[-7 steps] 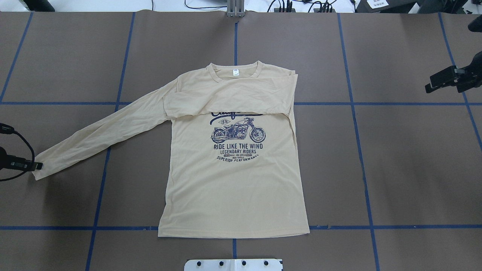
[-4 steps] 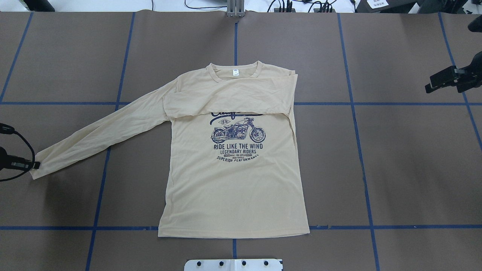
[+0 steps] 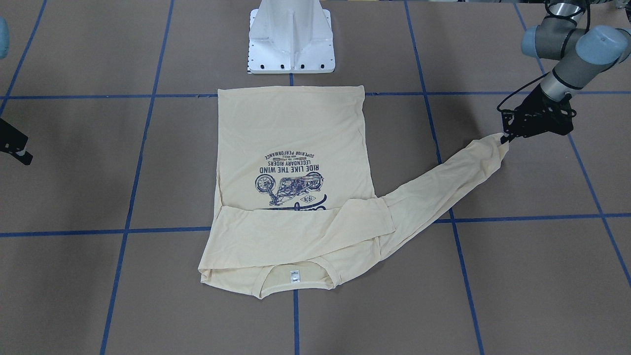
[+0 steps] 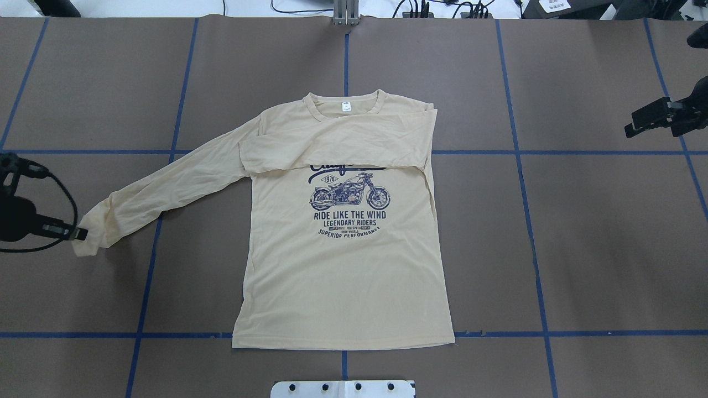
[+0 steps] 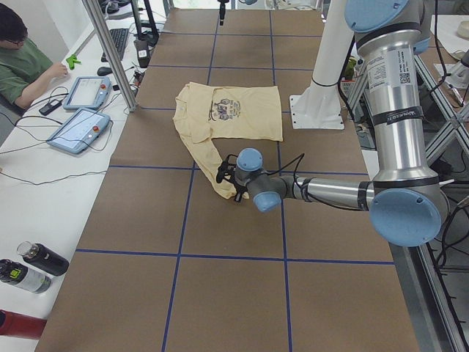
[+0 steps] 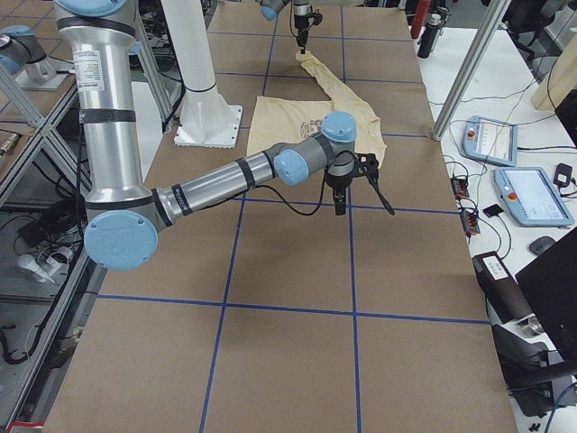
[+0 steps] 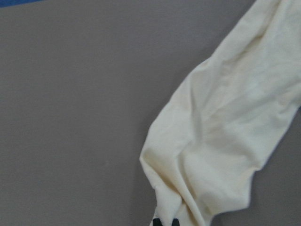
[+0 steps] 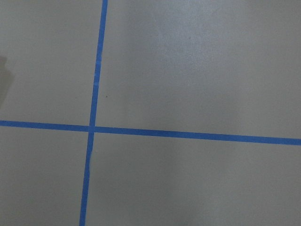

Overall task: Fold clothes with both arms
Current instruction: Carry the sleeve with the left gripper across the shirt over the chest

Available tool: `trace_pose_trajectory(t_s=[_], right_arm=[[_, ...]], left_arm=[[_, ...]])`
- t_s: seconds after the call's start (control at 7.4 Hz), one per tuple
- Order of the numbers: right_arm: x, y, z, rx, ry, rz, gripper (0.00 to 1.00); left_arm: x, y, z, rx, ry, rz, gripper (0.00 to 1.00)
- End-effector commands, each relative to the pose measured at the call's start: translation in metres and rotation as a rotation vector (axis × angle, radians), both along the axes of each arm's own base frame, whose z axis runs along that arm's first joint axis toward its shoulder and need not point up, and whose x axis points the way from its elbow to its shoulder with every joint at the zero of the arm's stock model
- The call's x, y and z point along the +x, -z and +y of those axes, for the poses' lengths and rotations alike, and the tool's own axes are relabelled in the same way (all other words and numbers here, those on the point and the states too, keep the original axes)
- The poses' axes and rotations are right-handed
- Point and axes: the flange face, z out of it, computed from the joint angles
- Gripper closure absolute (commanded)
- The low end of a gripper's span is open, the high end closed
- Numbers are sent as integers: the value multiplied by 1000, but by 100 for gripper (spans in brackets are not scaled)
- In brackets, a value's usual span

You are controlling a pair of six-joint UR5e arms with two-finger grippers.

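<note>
The clothes are one cream long-sleeved T-shirt (image 4: 343,276) lying flat, print up, at the table's centre (image 3: 291,133). One sleeve is folded across the chest (image 4: 337,143), hiding the top of the print. The other sleeve (image 4: 171,185) stretches out sideways, its cuff bunched and raised a little. My left gripper (image 4: 80,234) is shut on that cuff (image 3: 495,143), and the wrist view shows the fabric pinched at the fingertips (image 7: 157,221). My right gripper (image 4: 630,126) hangs open above bare table far to the other side, holding nothing (image 3: 22,155).
The white pedestal base (image 3: 291,39) stands by the shirt's hem. Blue tape lines (image 8: 188,134) grid the brown table cover. A person sits at a side bench with tablets (image 5: 77,132), and bottles (image 5: 33,268) stand there.
My left gripper has moved inward toward the shirt with the cuff, which now bunches and lifts. The right arm has not moved.
</note>
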Motion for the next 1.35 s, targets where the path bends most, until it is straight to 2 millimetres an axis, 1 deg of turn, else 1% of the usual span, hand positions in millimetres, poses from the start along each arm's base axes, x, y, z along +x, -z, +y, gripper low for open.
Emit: trace_pose_trajectory(t_s=[0.0,0.14,0.27,0.41,0.54,0.68,0.81,0.95,1.08,1.22], right_arm=[[-1,-3,-1,-4,1,3,0],[-1,-4,-1,-7,1,4,0],[-1,-5,-1,-10,1,6,0],[-1,-6,-1,-10,1,6,0],[-1,-5,-2,-10,1,6,0],[-1,-5,-2,-10,1,4,0],[-2,-5,-2,-10,0,5,0],[-2,-5,-2,-10,0,5,0],[-2,-5,-2,-10,0,5,0],[-2,-5,-2,-10,0,5,0]], left_arm=[[45,146,-50,-50,-4,-41,100],[74,219,-77,-81,-2,-67,100],[104,281,-97,-119,-12,-99,100],[132,329,-123,-133,-10,-102,100],[171,366,-148,-233,49,-101,100],[224,427,-167,-308,75,-103,100],[271,473,-175,-363,78,-122,100],[328,501,-170,-386,102,-169,100],[358,503,-175,-396,131,-127,100],[377,495,-178,-396,138,-84,100]])
